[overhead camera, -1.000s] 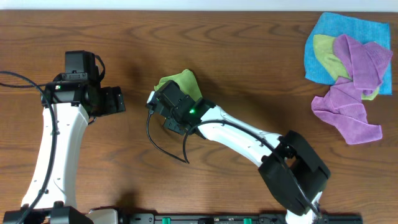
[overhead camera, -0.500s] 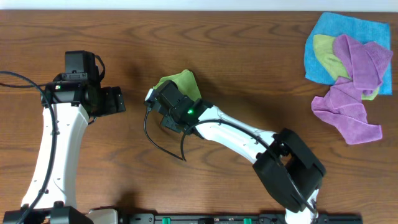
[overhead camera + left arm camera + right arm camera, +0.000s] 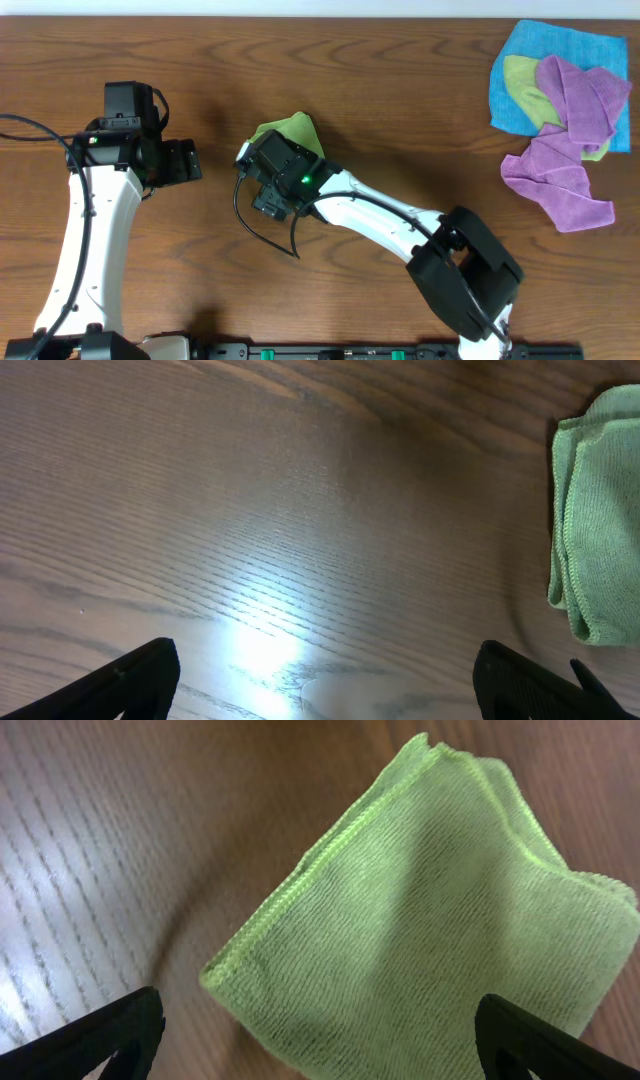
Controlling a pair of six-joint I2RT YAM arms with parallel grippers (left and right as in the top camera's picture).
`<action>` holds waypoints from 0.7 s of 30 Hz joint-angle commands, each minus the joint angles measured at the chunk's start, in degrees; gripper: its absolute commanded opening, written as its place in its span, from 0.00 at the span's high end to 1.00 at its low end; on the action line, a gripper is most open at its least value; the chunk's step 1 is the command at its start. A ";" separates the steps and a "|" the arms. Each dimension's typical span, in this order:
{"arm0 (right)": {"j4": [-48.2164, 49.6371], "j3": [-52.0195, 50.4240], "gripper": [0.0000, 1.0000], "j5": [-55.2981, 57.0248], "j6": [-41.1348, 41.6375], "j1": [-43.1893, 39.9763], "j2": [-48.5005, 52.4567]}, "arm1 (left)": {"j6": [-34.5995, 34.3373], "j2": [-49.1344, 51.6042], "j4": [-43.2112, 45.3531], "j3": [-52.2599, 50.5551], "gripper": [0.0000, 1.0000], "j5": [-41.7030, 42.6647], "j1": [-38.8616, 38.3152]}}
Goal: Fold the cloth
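Observation:
The cloth [image 3: 291, 129] is lime green and lies folded into a small thick packet on the wood just left of the table's middle. My right gripper [image 3: 281, 168] hangs directly over its near edge. In the right wrist view the cloth [image 3: 450, 920] lies flat on the table. The right gripper [image 3: 320, 1018] is open, its fingers far apart on either side and touching nothing. My left gripper [image 3: 184, 161] is open over bare wood to the left. The cloth [image 3: 600, 520] shows at the right edge of its view, well beyond the left gripper [image 3: 325, 672].
A heap of other cloths lies at the table's back right corner: a blue one [image 3: 570, 48], a duller yellow-green one [image 3: 523, 84] and a purple one [image 3: 562, 172]. The right arm's black cable [image 3: 262, 236] loops over the table in front of the cloth.
My right gripper has opened and let go of the cloth, which now rests folded on the table. The left arm has not moved.

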 commanded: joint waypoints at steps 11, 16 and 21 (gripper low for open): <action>-4.13 1.51 0.01 14.86 27.91 -10.32 -20.96 | 0.55 0.13 -0.72 -0.24 0.05 7.85 -0.90; -21.66 1.31 0.02 10.19 29.64 -24.02 -35.04 | 0.85 0.13 -1.90 -0.24 0.05 7.91 -0.90; -29.51 -2.38 0.04 10.40 27.12 -32.61 -47.39 | 1.03 0.13 -2.56 -0.24 0.05 7.98 -0.90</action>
